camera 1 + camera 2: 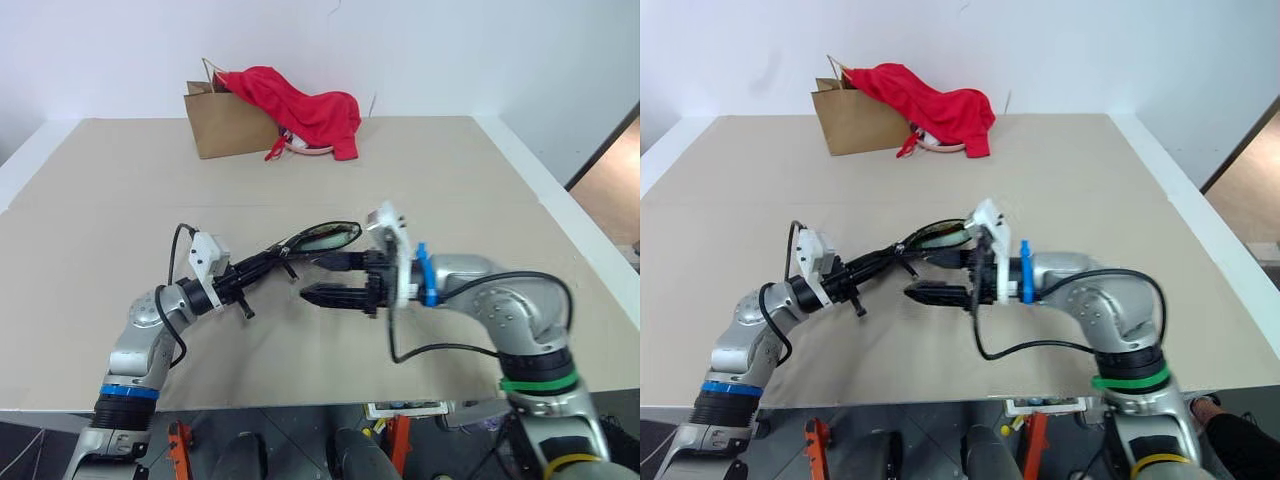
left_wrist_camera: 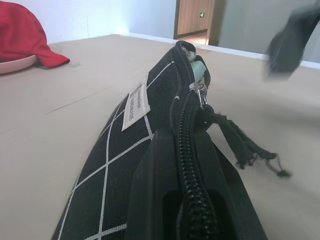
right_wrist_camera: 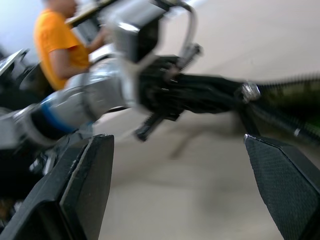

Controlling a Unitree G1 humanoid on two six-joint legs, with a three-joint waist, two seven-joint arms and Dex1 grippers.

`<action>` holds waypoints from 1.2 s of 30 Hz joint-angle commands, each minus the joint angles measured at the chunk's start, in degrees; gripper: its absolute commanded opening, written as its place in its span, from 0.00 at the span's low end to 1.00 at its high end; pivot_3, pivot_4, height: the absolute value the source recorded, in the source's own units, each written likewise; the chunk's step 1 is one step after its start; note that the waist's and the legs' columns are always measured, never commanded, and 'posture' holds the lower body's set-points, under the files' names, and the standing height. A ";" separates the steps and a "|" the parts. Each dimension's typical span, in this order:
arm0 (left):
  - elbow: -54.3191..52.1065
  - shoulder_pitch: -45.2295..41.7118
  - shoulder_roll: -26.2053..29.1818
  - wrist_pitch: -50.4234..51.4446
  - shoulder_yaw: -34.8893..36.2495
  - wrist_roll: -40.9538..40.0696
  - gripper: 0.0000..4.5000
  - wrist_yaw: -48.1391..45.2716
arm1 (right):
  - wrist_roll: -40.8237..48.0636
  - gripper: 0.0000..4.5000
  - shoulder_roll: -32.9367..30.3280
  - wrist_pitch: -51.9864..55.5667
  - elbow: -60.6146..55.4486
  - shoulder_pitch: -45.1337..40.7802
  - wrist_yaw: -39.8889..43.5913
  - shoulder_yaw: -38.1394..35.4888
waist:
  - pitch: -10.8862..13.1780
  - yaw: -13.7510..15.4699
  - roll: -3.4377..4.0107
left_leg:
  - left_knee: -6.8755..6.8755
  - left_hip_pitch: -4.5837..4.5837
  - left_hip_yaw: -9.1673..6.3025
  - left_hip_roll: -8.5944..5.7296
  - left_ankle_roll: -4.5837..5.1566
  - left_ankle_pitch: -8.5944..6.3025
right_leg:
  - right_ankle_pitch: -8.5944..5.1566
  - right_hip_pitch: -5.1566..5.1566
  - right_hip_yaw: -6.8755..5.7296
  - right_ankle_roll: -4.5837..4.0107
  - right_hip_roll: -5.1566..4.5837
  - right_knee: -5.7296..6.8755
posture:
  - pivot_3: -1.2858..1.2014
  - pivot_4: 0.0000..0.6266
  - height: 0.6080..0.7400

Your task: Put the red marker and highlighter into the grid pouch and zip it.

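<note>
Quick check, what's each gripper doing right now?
Left gripper: closed on the grid pouch, holding it above the table.
Right gripper: open, holding nothing, right beside the pouch.

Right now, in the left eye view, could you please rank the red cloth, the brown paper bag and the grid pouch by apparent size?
1. Red cloth.
2. Brown paper bag, partly covered by the cloth, so unsure.
3. Grid pouch, seen edge-on and nearer the camera.

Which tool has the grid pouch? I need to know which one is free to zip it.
The left tool is shut on the grid pouch, holding it above the table; the right tool stands open beside it, holding nothing.
</note>
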 commanded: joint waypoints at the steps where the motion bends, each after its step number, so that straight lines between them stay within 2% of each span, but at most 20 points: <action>1: -1.47 -1.63 -0.45 0.64 0.60 -0.77 0.00 1.04 | -4.72 0.99 2.60 -0.84 3.09 -2.65 -5.69 2.14 | 0.00 0.00 0.00 | 0.00 0.00 0.00 0.00 0.00 0.00 | 0.00 0.00 0.00 0.01 0.00 0.00 | 0.52 0.24 1.00; 8: -2.04 -1.52 -0.76 1.47 0.65 -1.17 0.00 1.57 | -10.48 0.99 9.18 -6.03 8.70 -6.22 -8.82 5.29 | 0.00 0.00 0.00 | -0.06 -0.17 -0.01 -0.01 0.00 0.00 | 0.01 -0.15 0.04 -0.03 0.03 0.00 | 0.52 0.24 1.00; 13: -2.64 -1.07 -0.77 1.69 0.70 -1.45 0.00 1.83 | -12.80 0.99 10.36 -7.88 10.18 -7.10 -7.77 6.62 | 0.00 0.00 -0.01 | -0.08 -0.31 -0.03 -0.02 0.00 -0.01 | 0.06 -0.26 0.02 -0.12 0.01 0.00 | 0.52 0.24 1.00; 15: -2.84 -0.90 -0.77 1.72 0.73 -1.54 0.00 1.97 | -13.47 0.88 10.09 -8.61 10.43 -7.00 -7.18 6.78 | 0.00 0.00 -0.01 | -0.07 -0.31 -0.02 -0.03 0.00 -0.01 | 0.06 -0.26 0.03 -0.11 -0.01 -0.01 | 0.52 0.24 1.00; 17: -3.07 -0.75 -0.76 1.84 0.84 -1.60 0.00 2.12 | -13.86 0.69 9.76 -9.28 10.73 -6.96 -6.80 6.49 | 0.00 0.00 -0.01 | -0.07 -0.32 -0.02 -0.03 0.00 -0.01 | 0.05 -0.27 0.03 -0.09 -0.01 -0.01 | 0.52 0.24 1.00; 20: -3.48 -0.45 -0.64 2.00 0.91 -1.70 0.00 2.27 | -14.17 0.36 9.32 -9.86 10.87 -6.85 -6.23 5.88 | 0.00 0.00 -0.01 | -0.07 -0.31 -0.02 -0.02 0.00 -0.01 | 0.03 -0.28 0.02 -0.06 0.01 -0.01 | 0.52 0.24 1.00; 21: -3.52 -0.40 -0.56 2.02 0.94 -1.72 0.00 2.27 | -14.21 0.20 9.09 -10.04 10.76 -6.78 -5.87 5.80 | 0.00 0.00 -0.01 | -0.07 -0.31 -0.02 -0.01 0.00 -0.01 | 0.03 -0.28 0.01 -0.06 0.02 0.00 | 0.52 0.24 1.00; 22: -3.55 -0.36 -0.52 2.02 0.97 -1.73 0.00 2.27 | -14.24 0.18 8.95 -10.15 10.67 -6.73 -5.61 5.76 | 0.00 0.00 -0.01 | -0.07 -0.31 -0.03 -0.01 0.00 0.00 | 0.03 -0.28 0.01 -0.07 0.02 0.00 | 0.52 0.24 1.00; 24: -3.41 -0.57 -0.41 2.11 1.12 -1.80 0.00 2.23 | -14.15 0.01 8.59 -10.21 10.43 -6.65 -4.97 5.70 | 0.00 0.00 -0.01 | -0.07 -0.31 -0.02 -0.01 0.00 -0.01 | 0.03 -0.29 0.02 -0.07 0.03 0.00 | 0.52 0.24 1.00; 32: -3.28 -0.67 -0.20 2.04 1.19 -1.87 0.00 2.13 | -13.75 0.01 6.39 -10.14 9.10 -5.75 -3.20 5.05 | 0.00 0.00 -0.01 | -0.07 -0.32 -0.02 -0.02 0.00 -0.01 | 0.03 -0.29 0.02 -0.06 0.02 -0.01 | 0.52 0.24 1.00; 36: -3.30 -0.65 -0.03 2.11 1.18 -1.86 0.00 2.03 | -13.46 0.01 2.15 -10.16 7.67 -4.83 -0.54 3.83 | 0.00 0.00 -0.01 | -0.07 -0.33 -0.02 -0.02 0.00 -0.01 | 0.02 -0.29 0.03 -0.06 0.01 -0.01 | 0.52 0.24 1.00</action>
